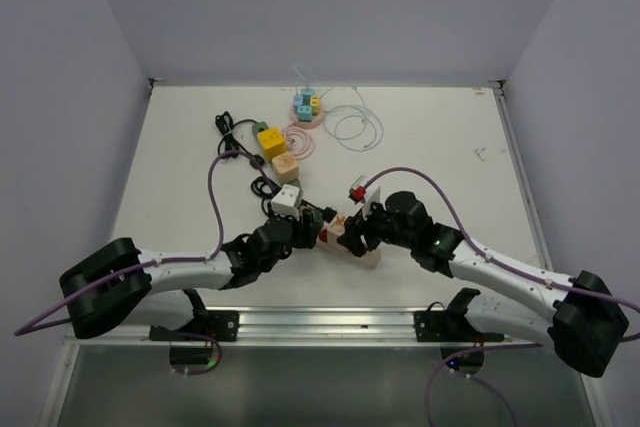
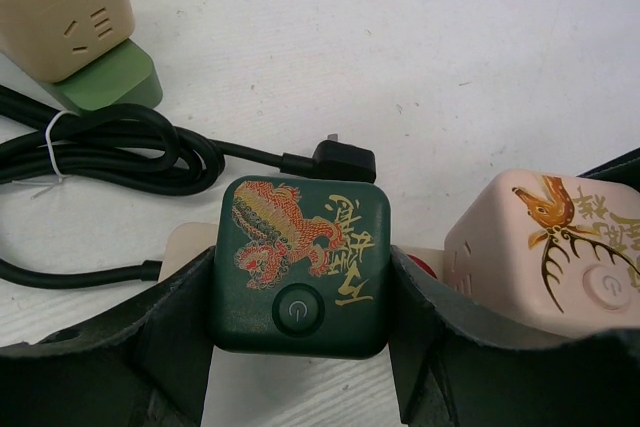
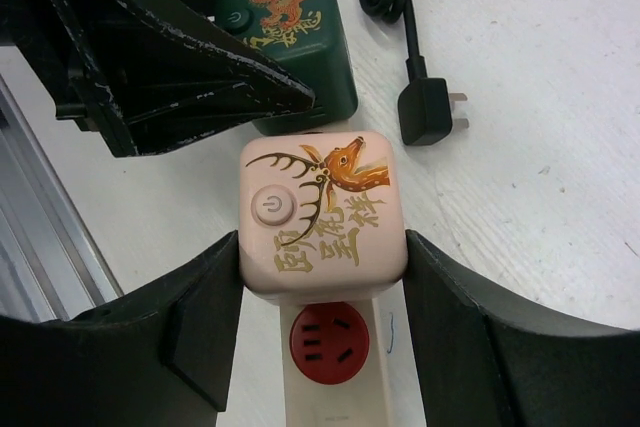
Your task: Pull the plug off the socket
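A cream socket strip (image 3: 345, 387) with round red sockets (image 3: 330, 342) lies near the table's front edge (image 1: 368, 253). One cube plug sits on it and another is held above it. The dark green cube with a dragon print (image 2: 300, 267) is clamped between the pads of my left gripper (image 2: 300, 322), which is shut on it. The pink cube with a deer print (image 3: 320, 217) is held on both sides by my right gripper (image 3: 320, 282), which is shut on it. In the top view the left gripper (image 1: 300, 231) and the right gripper (image 1: 357, 231) meet over the strip.
A black cable bundle (image 2: 110, 152) with a loose black plug (image 2: 340, 159) lies just beyond the strip. A beige cube on a green block (image 2: 65, 12) stands to the left. Yellow (image 1: 268, 139) and blue cubes (image 1: 304, 105) and thin coiled wires (image 1: 355, 125) lie farther back.
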You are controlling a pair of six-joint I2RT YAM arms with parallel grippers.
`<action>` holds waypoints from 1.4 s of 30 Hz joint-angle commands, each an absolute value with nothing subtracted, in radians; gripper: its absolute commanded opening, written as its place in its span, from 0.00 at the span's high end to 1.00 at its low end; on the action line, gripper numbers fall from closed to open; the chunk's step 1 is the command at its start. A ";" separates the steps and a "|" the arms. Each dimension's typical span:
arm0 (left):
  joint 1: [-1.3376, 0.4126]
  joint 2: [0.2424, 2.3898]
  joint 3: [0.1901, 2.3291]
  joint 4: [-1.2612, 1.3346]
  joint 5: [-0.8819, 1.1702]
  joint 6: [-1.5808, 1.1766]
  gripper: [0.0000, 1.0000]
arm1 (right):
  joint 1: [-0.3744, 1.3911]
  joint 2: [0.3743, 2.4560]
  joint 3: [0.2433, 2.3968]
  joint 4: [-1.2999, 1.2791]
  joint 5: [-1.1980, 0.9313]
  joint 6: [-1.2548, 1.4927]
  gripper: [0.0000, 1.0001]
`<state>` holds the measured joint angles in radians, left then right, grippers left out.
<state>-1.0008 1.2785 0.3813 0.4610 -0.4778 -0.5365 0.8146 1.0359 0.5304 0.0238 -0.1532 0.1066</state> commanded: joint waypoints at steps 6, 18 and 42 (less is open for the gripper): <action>-1.014 1.333 0.386 0.339 -0.508 -0.577 1.00 | 1.013 1.060 0.626 0.072 -0.015 0.013 0.92; -1.012 1.373 0.523 0.175 -0.531 -0.609 1.00 | 1.321 1.129 0.687 0.020 0.354 -0.086 0.91; -1.014 1.339 0.449 0.233 -0.511 -0.584 1.00 | 1.172 1.066 0.666 0.032 0.178 -0.040 0.88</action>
<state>-1.0241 1.3151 0.4534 0.3325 -0.4988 -0.5129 1.1080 1.0977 0.6109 -0.0650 0.1509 -0.0319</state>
